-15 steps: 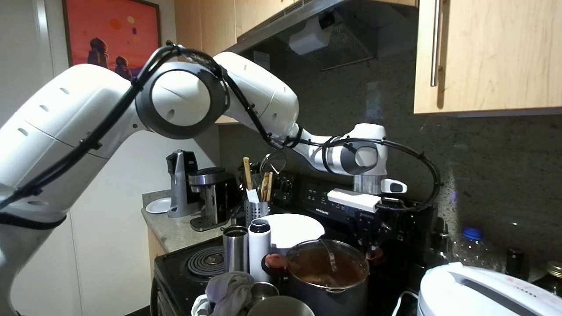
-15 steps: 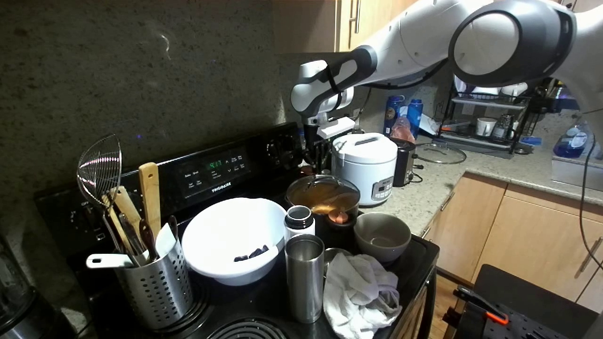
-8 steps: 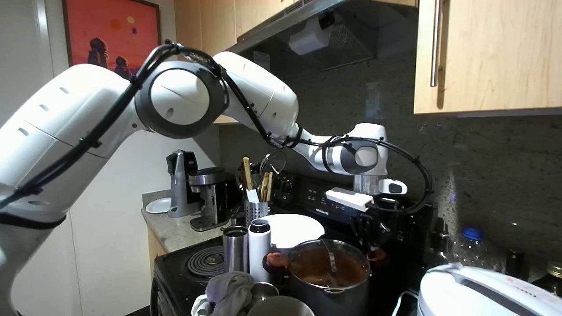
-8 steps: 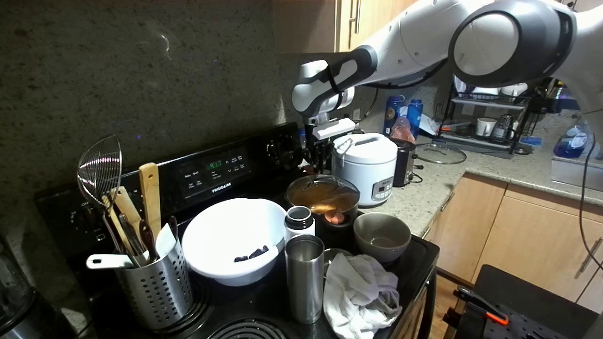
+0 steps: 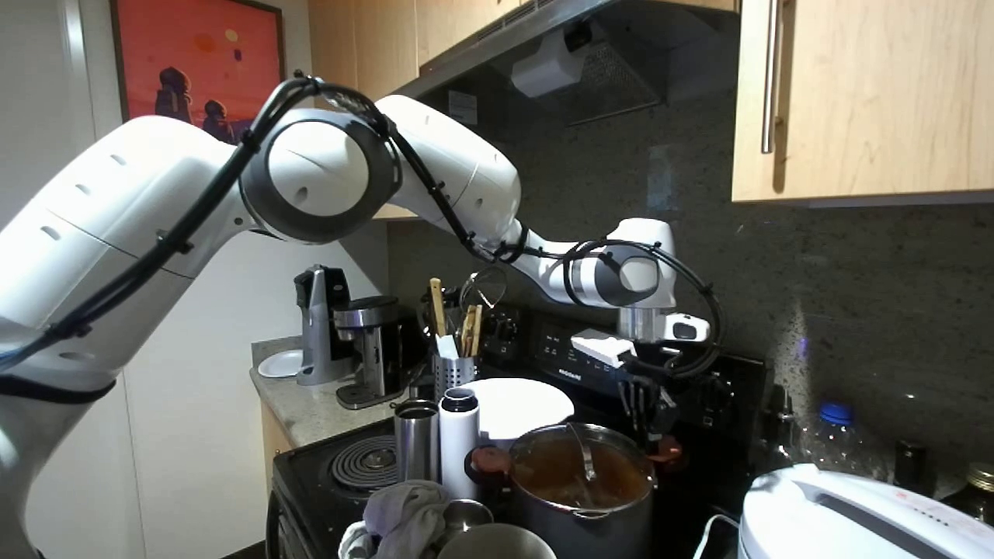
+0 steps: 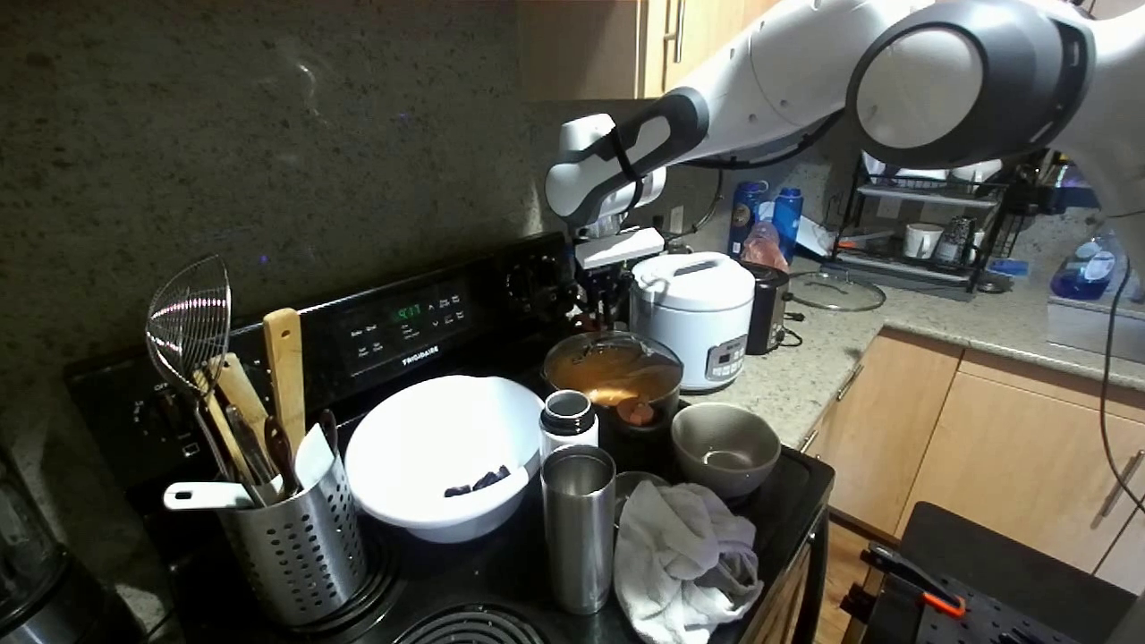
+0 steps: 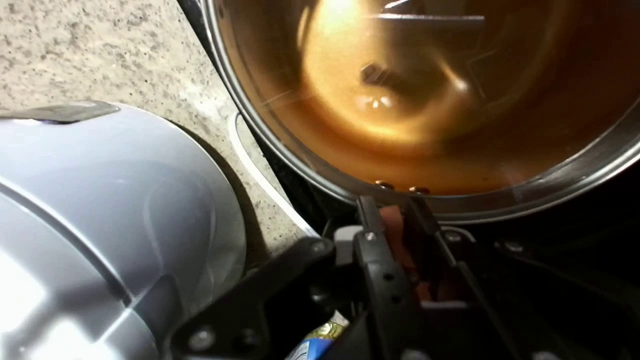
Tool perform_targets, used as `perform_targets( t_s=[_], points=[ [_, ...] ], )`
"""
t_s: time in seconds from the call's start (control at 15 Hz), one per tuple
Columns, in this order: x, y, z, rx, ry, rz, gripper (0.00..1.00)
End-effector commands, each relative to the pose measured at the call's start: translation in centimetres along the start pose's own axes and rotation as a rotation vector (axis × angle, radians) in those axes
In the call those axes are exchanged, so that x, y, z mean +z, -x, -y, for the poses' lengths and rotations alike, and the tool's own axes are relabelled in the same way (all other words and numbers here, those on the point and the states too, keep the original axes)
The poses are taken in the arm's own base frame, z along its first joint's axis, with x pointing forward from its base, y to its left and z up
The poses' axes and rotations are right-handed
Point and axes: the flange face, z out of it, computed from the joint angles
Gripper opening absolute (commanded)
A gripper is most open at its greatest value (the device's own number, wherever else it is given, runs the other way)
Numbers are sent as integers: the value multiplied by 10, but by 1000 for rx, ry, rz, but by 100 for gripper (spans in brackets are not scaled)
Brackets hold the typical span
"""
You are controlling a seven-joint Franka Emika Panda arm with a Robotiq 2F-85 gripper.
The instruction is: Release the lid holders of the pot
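Since half a second ago, the white arm (image 5: 322,171) has shifted a little away from the rounded white appliance (image 6: 689,322). Between that appliance and the wide white bowl (image 6: 420,429) stands the round pot (image 5: 578,536), its top brownish orange. The end effector (image 7: 391,200) points down at the pot's edge, its fingers (image 7: 369,215) slightly parted with the reddish side handle (image 7: 392,222) showing in the gap between them, though from where I'm standing I can't tell whether they are gripping it.

Glare bleaches the white appliance (image 7: 150,210) and gleams inside the pot (image 7: 480,204), while the backsplash (image 6: 295,161) lies dim.
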Motion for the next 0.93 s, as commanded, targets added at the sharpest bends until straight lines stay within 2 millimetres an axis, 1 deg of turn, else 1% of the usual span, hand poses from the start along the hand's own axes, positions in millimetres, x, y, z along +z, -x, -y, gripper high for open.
perform_targets(
  t_s=[0.0, 0.4, 0.87],
  points=[
    [-10, 13, 3, 119, 14, -6, 10],
    [-11, 17, 11, 290, 29, -37, 10],
    [-8, 23, 20, 447, 36, -86, 10]
  ],
)
